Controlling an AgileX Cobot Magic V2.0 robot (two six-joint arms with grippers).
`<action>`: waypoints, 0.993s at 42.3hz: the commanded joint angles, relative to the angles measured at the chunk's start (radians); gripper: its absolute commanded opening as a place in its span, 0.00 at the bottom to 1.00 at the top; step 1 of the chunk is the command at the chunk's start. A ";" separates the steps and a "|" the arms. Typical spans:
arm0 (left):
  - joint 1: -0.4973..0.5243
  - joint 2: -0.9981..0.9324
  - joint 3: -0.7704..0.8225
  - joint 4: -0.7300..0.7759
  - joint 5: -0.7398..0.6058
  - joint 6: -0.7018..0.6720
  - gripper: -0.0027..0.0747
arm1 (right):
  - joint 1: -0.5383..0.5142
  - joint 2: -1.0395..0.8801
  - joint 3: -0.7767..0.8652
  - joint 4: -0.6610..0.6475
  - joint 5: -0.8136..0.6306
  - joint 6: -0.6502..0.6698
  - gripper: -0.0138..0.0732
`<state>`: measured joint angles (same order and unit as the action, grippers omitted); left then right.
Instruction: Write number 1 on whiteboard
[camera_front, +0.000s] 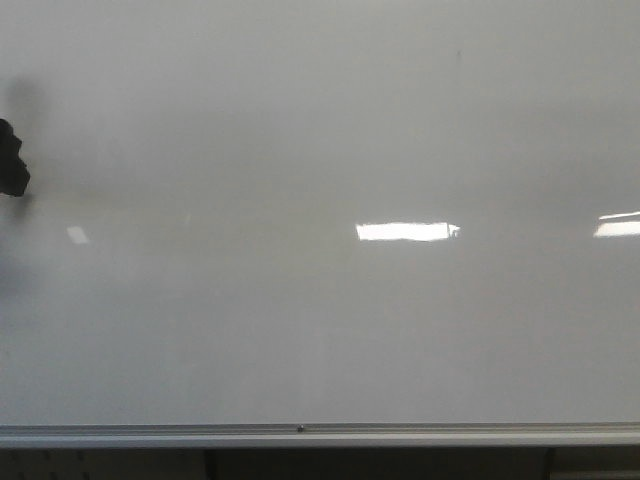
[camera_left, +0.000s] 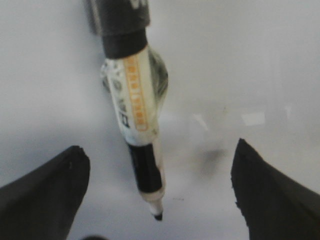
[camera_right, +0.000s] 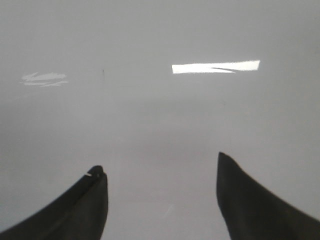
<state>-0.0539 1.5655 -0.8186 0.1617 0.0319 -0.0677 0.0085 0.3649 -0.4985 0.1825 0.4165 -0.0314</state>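
The whiteboard (camera_front: 320, 330) fills the front view, glossy white-grey, with a silver bottom rail (camera_front: 320, 433). A stray mark is a short thin dark stroke, faint in the front view (camera_front: 459, 52) and clearer in the right wrist view (camera_right: 103, 73). My left gripper (camera_front: 12, 165) shows as a dark shape at the board's far left edge. In the left wrist view its jaws (camera_left: 157, 147) stand wide apart. A marker (camera_left: 135, 110) with an orange label hangs between them from a black holder, touching neither finger. Its black tip (camera_left: 158, 216) points at the board. My right gripper (camera_right: 159, 162) is open and empty, facing the board.
Bright rectangular light reflections lie on the board at mid height (camera_front: 405, 231) and at the right edge (camera_front: 617, 226). A smeared pale patch (camera_right: 44, 78) shows in the right wrist view. Dark space lies under the rail.
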 joint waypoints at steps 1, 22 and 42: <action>-0.001 -0.006 -0.045 -0.017 -0.093 -0.010 0.76 | 0.002 0.015 -0.035 0.003 -0.075 0.001 0.73; -0.001 0.006 -0.047 -0.035 -0.096 -0.010 0.08 | 0.002 0.015 -0.035 0.003 -0.072 0.001 0.73; -0.100 -0.140 -0.088 -0.033 0.226 0.021 0.01 | 0.002 0.015 -0.035 0.003 -0.067 0.001 0.73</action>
<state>-0.1097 1.5078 -0.8533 0.1344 0.1907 -0.0629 0.0085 0.3649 -0.4985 0.1825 0.4184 -0.0314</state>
